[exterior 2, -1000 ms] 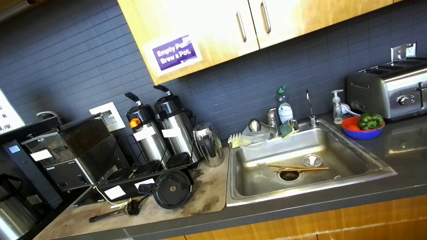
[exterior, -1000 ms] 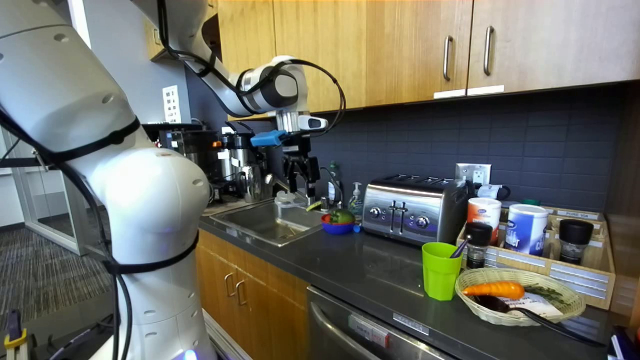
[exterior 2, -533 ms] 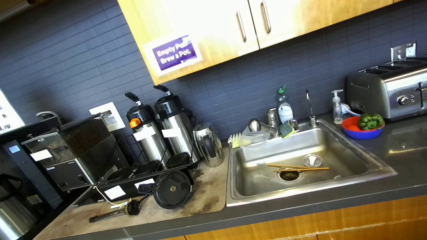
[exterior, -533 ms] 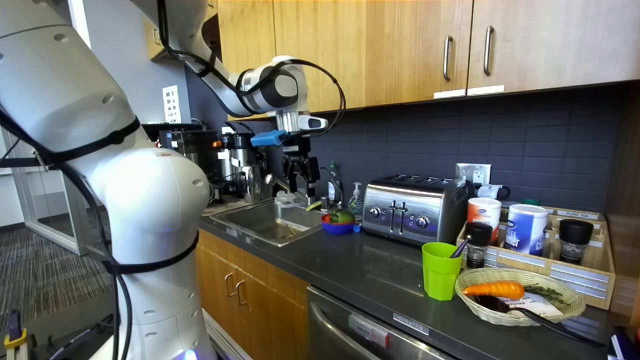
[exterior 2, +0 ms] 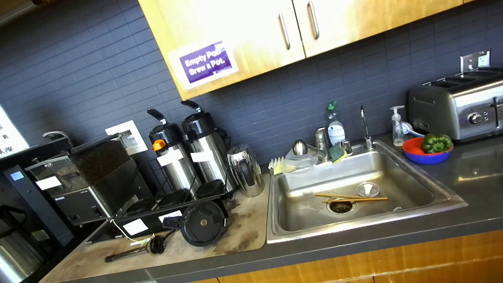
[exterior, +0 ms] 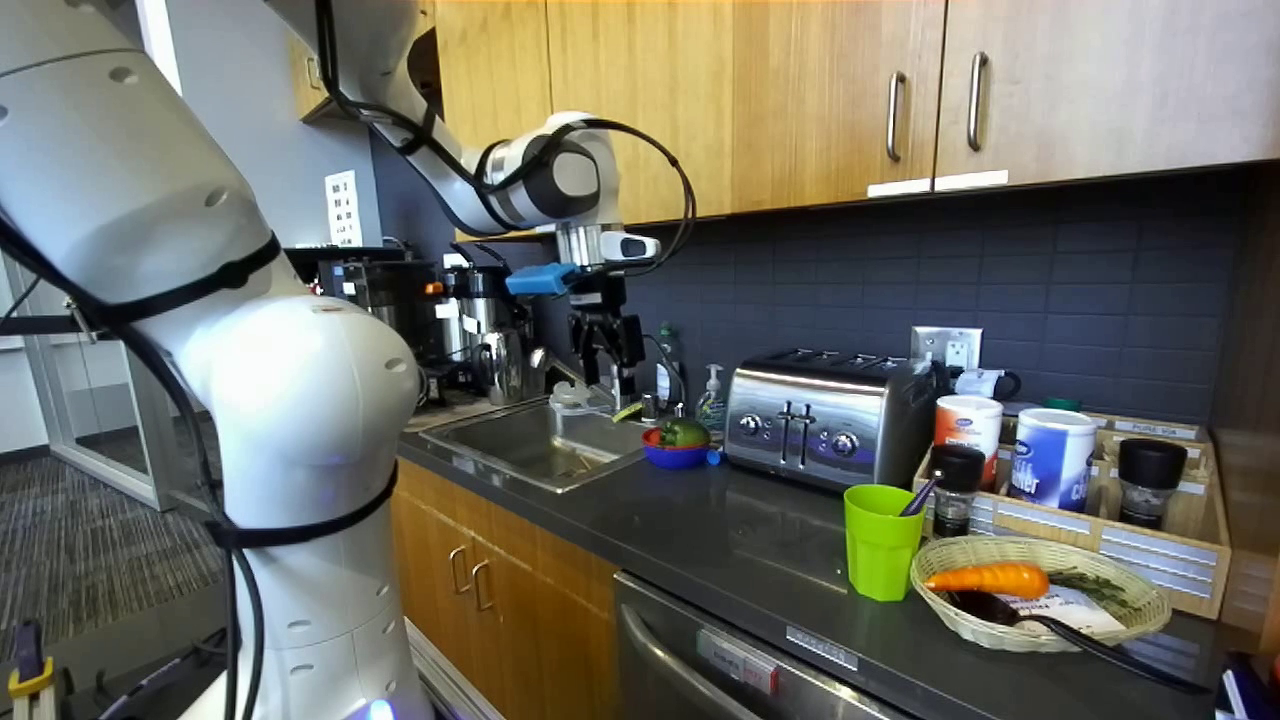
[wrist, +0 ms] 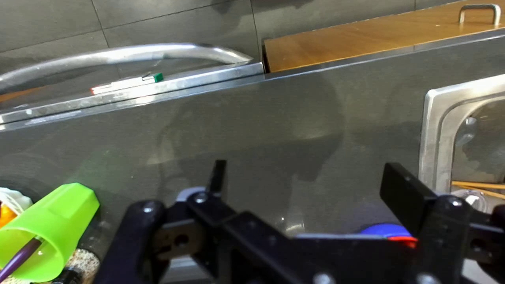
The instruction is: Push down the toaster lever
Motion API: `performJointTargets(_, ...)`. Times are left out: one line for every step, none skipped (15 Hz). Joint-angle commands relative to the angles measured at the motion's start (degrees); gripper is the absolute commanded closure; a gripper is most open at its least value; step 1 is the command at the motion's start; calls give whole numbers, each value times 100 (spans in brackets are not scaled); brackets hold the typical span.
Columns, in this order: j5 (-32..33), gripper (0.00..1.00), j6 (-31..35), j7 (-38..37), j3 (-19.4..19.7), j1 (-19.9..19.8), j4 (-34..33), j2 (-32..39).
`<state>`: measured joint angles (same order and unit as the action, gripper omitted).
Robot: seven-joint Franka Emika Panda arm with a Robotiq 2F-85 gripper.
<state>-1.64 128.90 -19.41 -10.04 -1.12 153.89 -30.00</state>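
Note:
The toaster (exterior: 808,420) is a wide steel box on the dark counter against the tiled wall. Its front has two dark levers (exterior: 795,432) between two knobs; the lever handles sit near the tops of their slots. The toaster's left part also shows in an exterior view (exterior 2: 467,106), cut off by the edge, with one lever (exterior 2: 496,104). My gripper (exterior: 608,384) hangs pointing down, left of the toaster and apart from it. In the wrist view the gripper (wrist: 307,169) is open with nothing between its fingers. There the toaster is not clearly visible behind the gripper body.
A blue and red bowl with a green pepper (exterior: 684,433) stands left of the toaster, beside the sink (exterior 2: 424,204). A green cup (exterior: 882,545), a wicker basket (exterior: 960,625) and a wooden organizer (exterior: 1215,540) stand to the right. Cabinets (exterior: 830,100) hang above.
My gripper and wrist have shifted slightly right and slightly down in an exterior view during the last half second. The toaster and the other objects have not moved.

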Motion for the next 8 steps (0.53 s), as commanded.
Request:
performJointTargets(92,0,745,92,147,-9,97,156)
performJointTargets(109,0,1038,107,171,-34,113,240)
performJointTargets(151,0,1306,111,181,-72,127,324)
performJointTargets(185,0,1569,115,191,-113,142,411)
performJointTargets(340,0,1963,66,149,-230,179,518)
performJointTargets(551,0,2354,-13,92,-374,209,640)
performJointTargets(724,0,2682,-78,71,-498,211,776)
performJointTargets(976,0,3045,-182,6,-688,209,908)
